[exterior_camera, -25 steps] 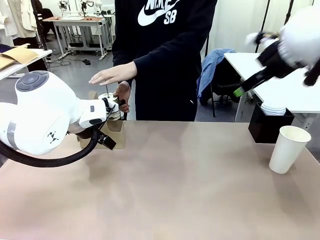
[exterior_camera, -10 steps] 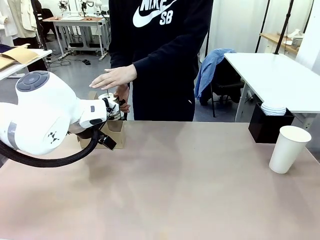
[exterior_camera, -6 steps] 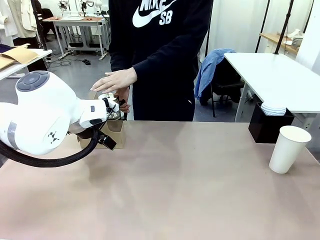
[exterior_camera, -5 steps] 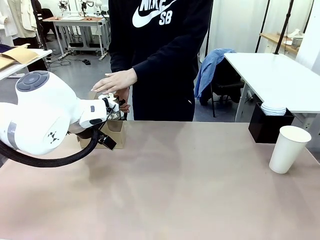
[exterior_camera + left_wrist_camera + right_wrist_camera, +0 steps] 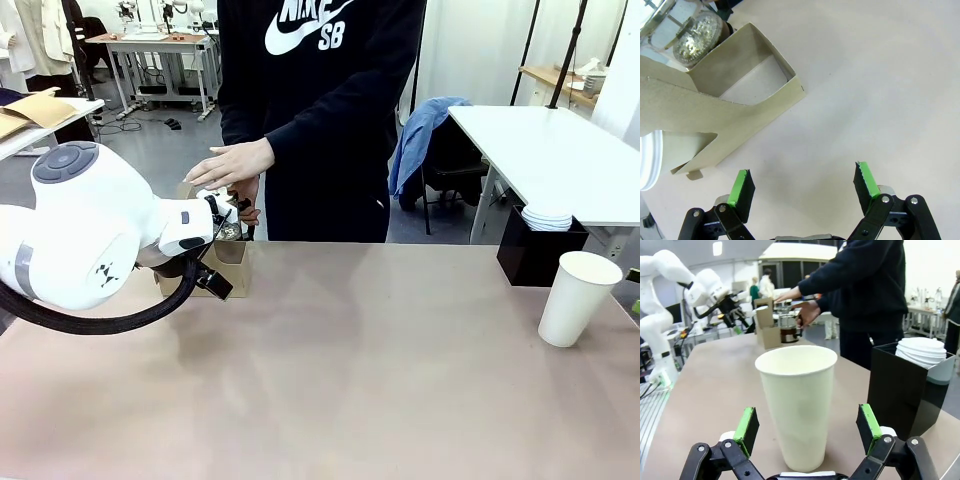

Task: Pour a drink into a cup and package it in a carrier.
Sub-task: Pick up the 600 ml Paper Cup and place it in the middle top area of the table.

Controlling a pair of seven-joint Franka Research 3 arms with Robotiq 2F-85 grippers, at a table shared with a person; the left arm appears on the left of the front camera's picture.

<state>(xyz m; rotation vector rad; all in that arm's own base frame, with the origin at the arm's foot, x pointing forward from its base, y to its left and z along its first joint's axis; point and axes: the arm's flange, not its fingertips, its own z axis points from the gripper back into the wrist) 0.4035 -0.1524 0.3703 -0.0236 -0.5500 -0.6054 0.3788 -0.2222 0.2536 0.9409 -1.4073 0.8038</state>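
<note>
Left claw [image 5: 804, 177]: wide open and empty, above bare tabletop [image 5: 380, 370], just beside the carrier. No change over the last few seconds.
Carrier [image 5: 236, 272]: far-left part of the tabletop. The compartment I can see into is empty. Unmoved.
Person's hand [image 5: 235, 163]: flat above the plunger of the jug [image 5: 226, 215]; it has crept slightly sideways. The other hand is at the jug's handle.
Drink [image 5: 786, 335]: in the jug behind the carrier, dark in the right wrist view. I judge that pouring has not begun.
Cup [image 5: 578, 298]: upright near the tabletop's right edge, no lid, well apart from the jug. Unmoved. I cannot see inside it.
Right claw [image 5: 807, 427]: this is the change. It was out of the front view a moment ago; now its wide-open fingers point level towards the cup, still short of it, not touching.
Reading: probably lining up a grasp to carry the cup toward the jug.
Black box [image 5: 535, 255]: just behind the cup, lids stacked in it.
</note>
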